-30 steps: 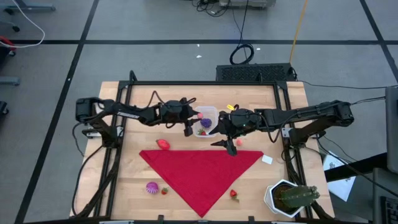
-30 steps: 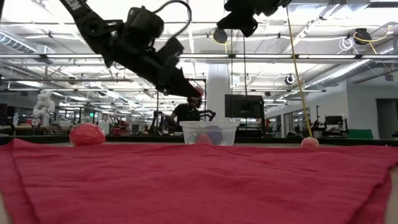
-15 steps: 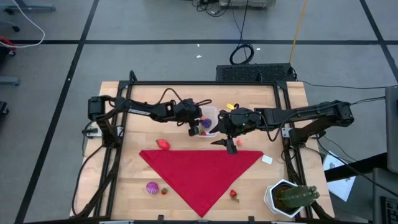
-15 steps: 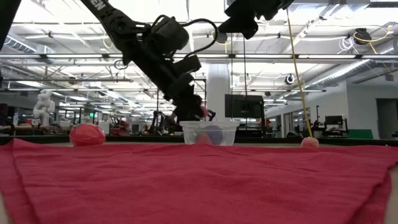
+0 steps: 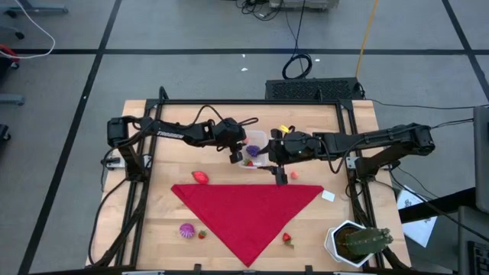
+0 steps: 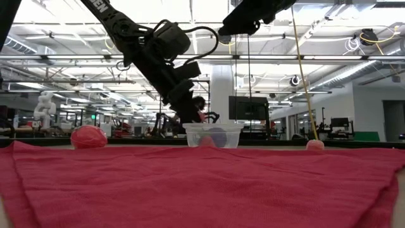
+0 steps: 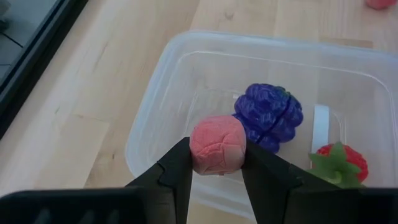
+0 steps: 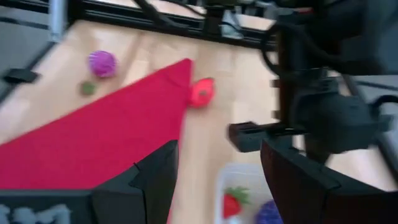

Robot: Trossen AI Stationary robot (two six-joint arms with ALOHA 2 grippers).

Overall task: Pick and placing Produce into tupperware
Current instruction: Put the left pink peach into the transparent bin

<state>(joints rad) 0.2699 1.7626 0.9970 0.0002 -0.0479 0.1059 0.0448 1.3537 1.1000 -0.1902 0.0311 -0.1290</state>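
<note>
The left gripper (image 7: 214, 171) clamps a pink fruit (image 7: 217, 144) over the tub (image 7: 186, 74); at its three o'clock, the right gripper (image 8: 217, 168) hangs apart.

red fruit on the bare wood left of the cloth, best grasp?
Take the red fruit across its short middle, coming straight down. It lies alone on bare table, just off the red cloth, so the sides look clear. The left gripper is nearer but holds a pink fruit over the tub.
</note>
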